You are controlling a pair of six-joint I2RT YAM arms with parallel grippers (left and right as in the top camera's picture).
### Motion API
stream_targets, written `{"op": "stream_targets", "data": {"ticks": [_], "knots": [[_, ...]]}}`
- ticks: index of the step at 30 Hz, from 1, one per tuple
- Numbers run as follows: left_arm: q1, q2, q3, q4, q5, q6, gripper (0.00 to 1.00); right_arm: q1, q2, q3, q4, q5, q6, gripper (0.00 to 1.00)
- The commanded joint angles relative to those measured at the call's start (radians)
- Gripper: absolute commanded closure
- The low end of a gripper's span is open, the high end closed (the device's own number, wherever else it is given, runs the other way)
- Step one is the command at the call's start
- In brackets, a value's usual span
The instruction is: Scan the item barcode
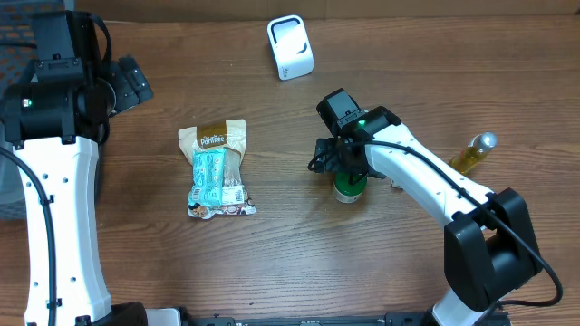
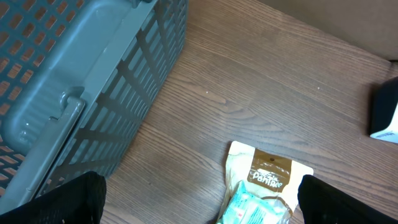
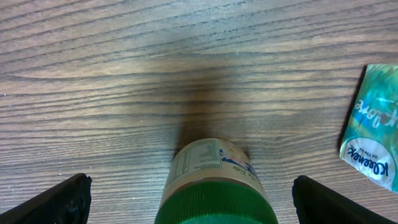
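Observation:
A jar with a green lid [image 1: 349, 188] stands upright mid-table; the right wrist view shows the jar [image 3: 214, 186] with its printed label facing the camera. My right gripper [image 1: 343, 161] hangs over it, open, and in its own view the gripper [image 3: 193, 202] has one finger on each side of the jar, both well apart from it. The white barcode scanner [image 1: 290, 47] stands at the back of the table. My left gripper [image 1: 130, 83] is open at the far left and in its own view the gripper [image 2: 208, 202] holds nothing.
A beige snack pouch [image 1: 217, 167] [image 2: 264, 177] with a teal tissue pack [image 1: 208, 174] [image 3: 373, 127] on it lies left of centre. A yellow bottle [image 1: 473, 154] stands at the right. A grey slatted basket [image 2: 74, 81] sits beyond the left gripper.

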Motion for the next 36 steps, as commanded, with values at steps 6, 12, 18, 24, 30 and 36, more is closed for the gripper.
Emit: {"op": "stream_targets", "data": {"ticks": [6, 12, 18, 24, 30, 36], "knots": [[0.001, 0.001, 0.001, 0.002, -0.013, -0.003, 0.00, 0.001, -0.004, -0.003, -0.001, 0.007, -0.004, 0.00], [0.001, 0.001, 0.001, 0.002, -0.013, -0.003, 0.00, 0.001, -0.004, -0.003, -0.026, 0.007, -0.004, 0.00], [0.001, 0.001, 0.001, 0.002, -0.013, -0.003, 0.01, 0.001, -0.004, -0.003, -0.031, 0.007, -0.005, 0.01], [0.001, 0.001, 0.001, 0.002, -0.013, -0.003, 0.00, 0.001, -0.004, -0.003, -0.031, 0.011, -0.005, 0.15], [0.001, 0.001, 0.001, 0.002, -0.013, -0.003, 0.00, 0.001, -0.003, -0.003, -0.049, 0.011, -0.005, 0.16], [0.001, 0.001, 0.001, 0.002, -0.013, -0.003, 0.00, 0.001, 0.000, -0.003, -0.083, 0.011, -0.005, 0.25]]}}
